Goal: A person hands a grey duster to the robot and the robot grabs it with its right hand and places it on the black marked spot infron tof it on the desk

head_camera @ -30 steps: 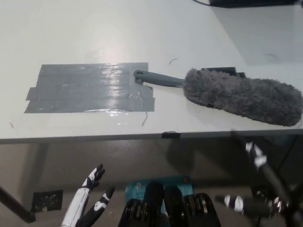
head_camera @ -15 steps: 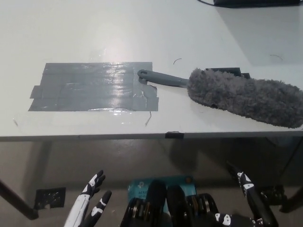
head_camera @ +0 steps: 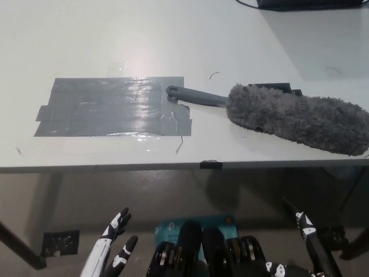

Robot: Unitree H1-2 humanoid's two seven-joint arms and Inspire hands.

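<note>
The grey duster (head_camera: pixel 297 117) lies flat on the white desk (head_camera: pixel 86 40), fluffy head at the right, thin handle (head_camera: pixel 196 97) pointing left. The handle's tip rests on the right edge of the dark taped patch (head_camera: pixel 109 107); the head lies off the patch. Nothing holds it. My black right hand (head_camera: pixel 308 245) hangs below the desk's front edge at the bottom right, fingers apart, empty. My white left hand (head_camera: pixel 112 245) rests low at the bottom left, fingers spread, also empty.
A small black tape mark (head_camera: pixel 211 164) sits on the desk's front edge. A dark flat piece (head_camera: pixel 279 88) shows behind the duster's head. A black object (head_camera: pixel 305 3) and a cable lie at the far right corner. Floor shows below the desk.
My right hand has dropped lower toward the bottom right corner since a second ago. The whole picture shifted slightly. The duster has stayed put.
</note>
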